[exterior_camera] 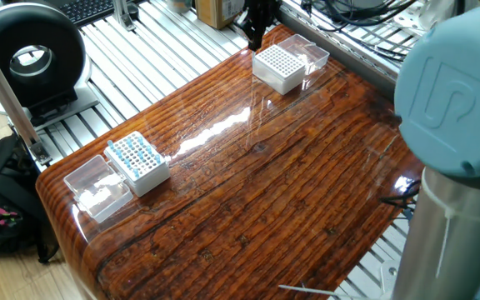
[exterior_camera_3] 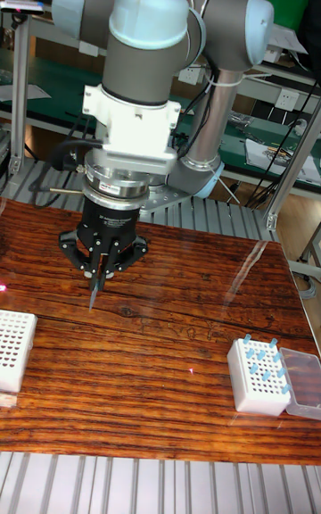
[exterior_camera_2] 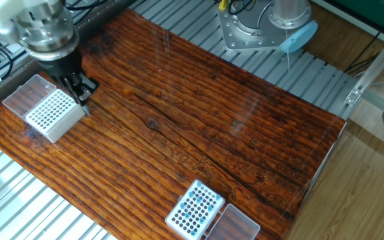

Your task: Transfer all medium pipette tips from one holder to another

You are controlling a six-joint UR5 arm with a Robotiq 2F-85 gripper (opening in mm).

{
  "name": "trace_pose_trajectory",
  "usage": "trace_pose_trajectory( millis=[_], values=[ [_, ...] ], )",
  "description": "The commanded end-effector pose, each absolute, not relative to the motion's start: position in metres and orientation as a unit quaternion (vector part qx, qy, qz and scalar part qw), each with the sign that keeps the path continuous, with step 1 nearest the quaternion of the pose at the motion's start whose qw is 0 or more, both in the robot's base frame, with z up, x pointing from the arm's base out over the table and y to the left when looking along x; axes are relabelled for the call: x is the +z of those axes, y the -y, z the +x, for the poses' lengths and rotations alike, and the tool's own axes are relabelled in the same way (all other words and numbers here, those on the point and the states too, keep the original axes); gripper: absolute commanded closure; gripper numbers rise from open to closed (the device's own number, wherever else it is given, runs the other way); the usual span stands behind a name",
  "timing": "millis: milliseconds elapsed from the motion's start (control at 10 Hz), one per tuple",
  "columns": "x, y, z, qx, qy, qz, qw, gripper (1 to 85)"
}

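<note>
UR5 gripper hangs over the table between two tip boxes

In the tall view, left to right: the empty box (exterior_camera_3: 16,349) sits at the edge; the gripper (exterior_camera_3: 94,286) hangs beside it, fingers drawn together to a point, whether on a tip I cannot tell; the tips (exterior_camera_3: 259,362) stand well apart in the right box (exterior_camera_3: 254,393). Likely light, stiff, easily crushed plastic, they look best pinched at the blue tops.
</note>
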State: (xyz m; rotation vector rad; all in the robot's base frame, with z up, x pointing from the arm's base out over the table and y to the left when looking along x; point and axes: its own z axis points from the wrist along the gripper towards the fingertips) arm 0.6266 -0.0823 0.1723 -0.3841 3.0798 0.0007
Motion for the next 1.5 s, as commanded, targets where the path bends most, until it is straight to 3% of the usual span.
trace_pose_trajectory(
  millis=[0,100,200,400,600,1100,1400],
  values=[
    [0.173,0.086,0.646,-0.024,-0.974,-0.219,0.051,84.3],
    [0.173,0.085,0.647,-0.023,-0.974,-0.218,0.054,84.3],
    [0.175,0.063,0.644,0.010,-0.979,-0.199,0.031,84.3],
    [0.182,0.007,0.678,0.018,-0.988,-0.155,0.003,84.3],
    [0.172,-0.065,0.700,0.017,-0.994,-0.106,0.025,84.3],
    [0.162,-0.199,0.686,0.057,-0.998,-0.010,0.039,84.3],
    [0.147,-0.212,0.680,0.065,-0.996,0.002,0.057,84.3]
  ],
)
